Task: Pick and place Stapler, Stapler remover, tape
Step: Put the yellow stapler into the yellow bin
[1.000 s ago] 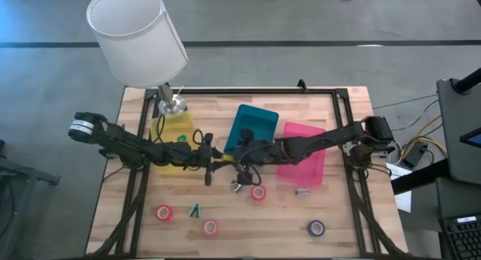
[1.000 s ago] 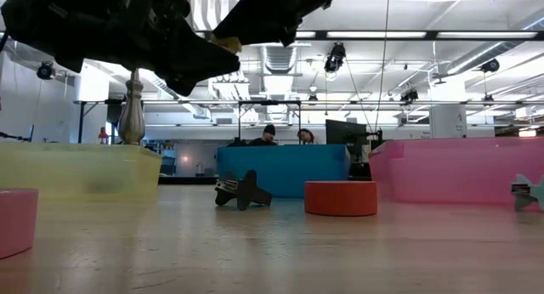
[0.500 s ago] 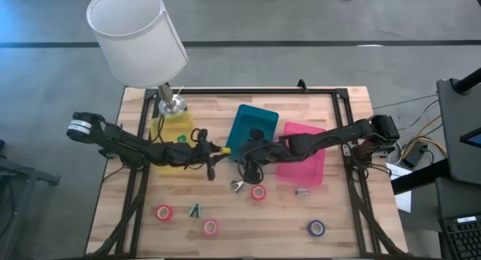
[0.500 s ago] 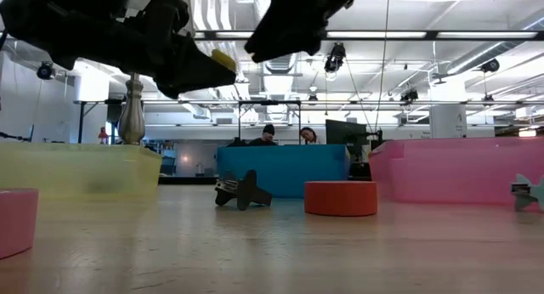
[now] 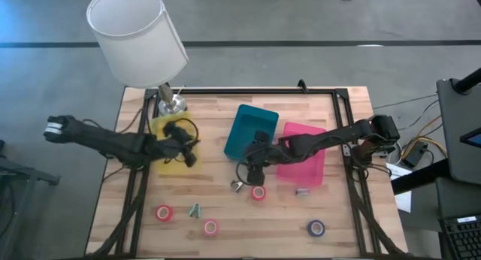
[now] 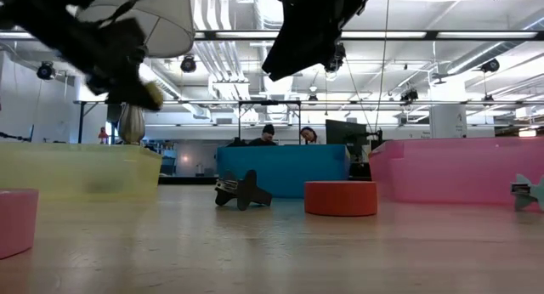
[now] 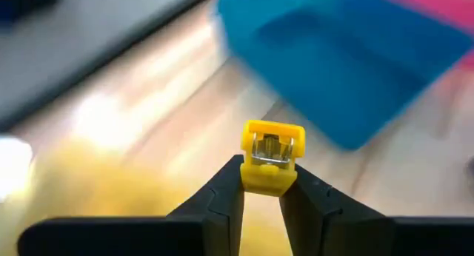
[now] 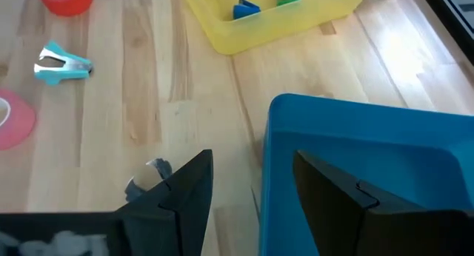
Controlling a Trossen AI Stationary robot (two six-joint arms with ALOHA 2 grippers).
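Note:
My left gripper hangs over the yellow bin, shut on a small yellow stapler; the low view shows the stapler high above the table. My right gripper is open and holds nothing, at the near edge of the blue bin. A dark staple remover and a red tape roll lie on the table just near of it. Two more red rolls, a purple roll and a green-teal staple remover lie toward the near edge. My left gripper pinches the yellow stapler between its two fingers, at the stapler's end nearest the wrist. The rest of the stapler juts out past the fingertips, its metal mouth facing the camera. It is lifted clear of table and bin.
A pink bin stands right of the blue one, with a small grey item on the table near of it. A lamp with a white shade stands at the far left corner. Small blue and green items lie in the yellow bin.
My left gripper, still shut on the yellow stapler, has drawn away from my right gripper toward the table's left and now hangs over the yellow bin. My right gripper has stayed by the blue bin's near edge.

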